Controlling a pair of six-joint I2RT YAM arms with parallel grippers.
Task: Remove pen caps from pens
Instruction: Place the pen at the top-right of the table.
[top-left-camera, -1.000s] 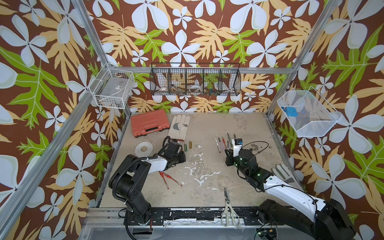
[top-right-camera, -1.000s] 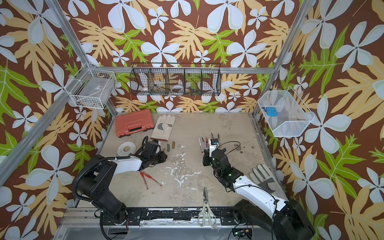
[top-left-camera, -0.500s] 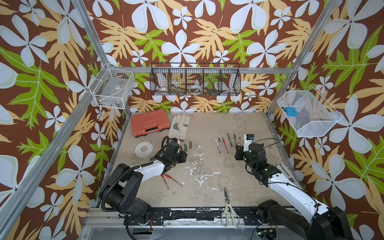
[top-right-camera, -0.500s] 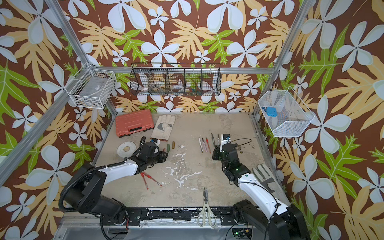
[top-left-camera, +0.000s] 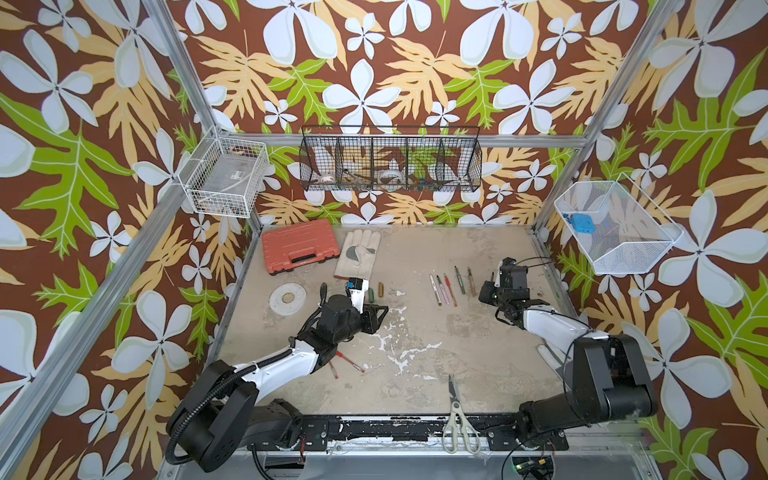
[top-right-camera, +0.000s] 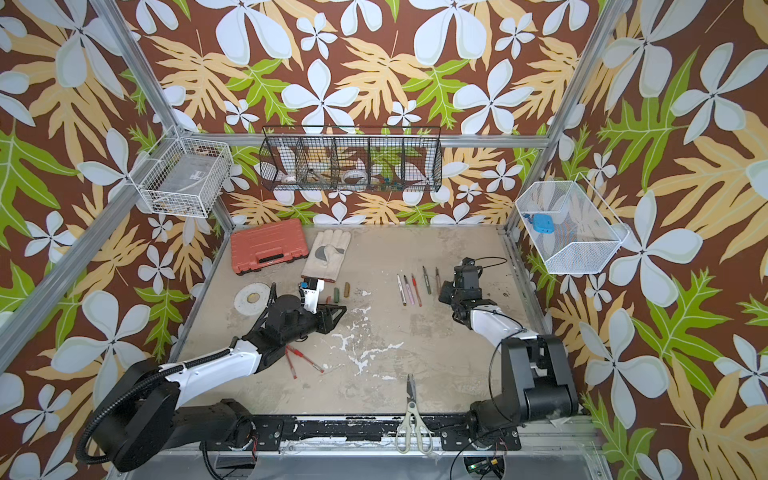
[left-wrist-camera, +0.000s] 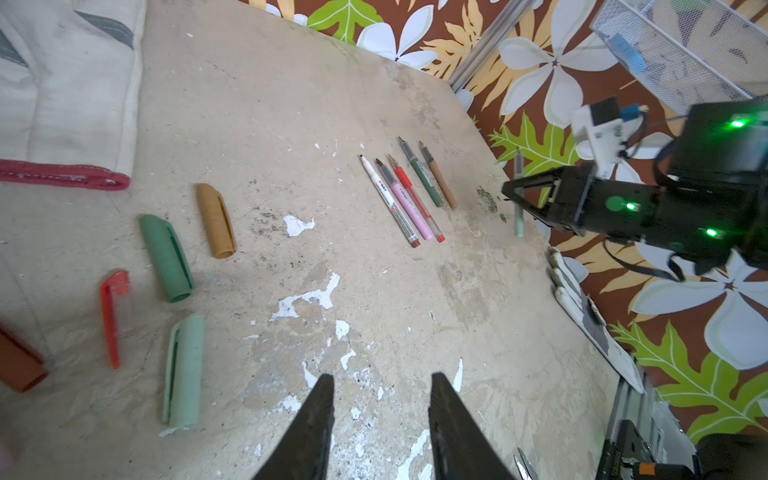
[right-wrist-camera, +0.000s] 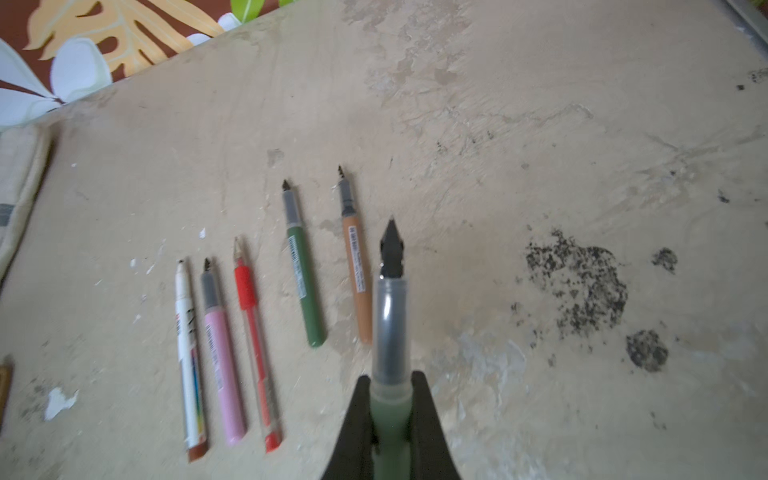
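We see the right gripper (top-left-camera: 488, 289), centre right in a top view, clamped on the uncapped pale green pen (right-wrist-camera: 388, 316), roughly parallel to the gold-brown pen (top-left-camera: 471, 281) just to its left; the left gripper (left-wrist-camera: 382, 376) hangs open and empty by the pen caps (left-wrist-camera: 166, 257).

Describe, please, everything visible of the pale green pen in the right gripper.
The pale green pen is uncapped: black pointed nib, smoky translucent grip section, matte pale green plastic barrel. The right gripper is shut on the barrel, nib pointing away. Nothing else appears to touch it; the gold-brown pen lies nearest.
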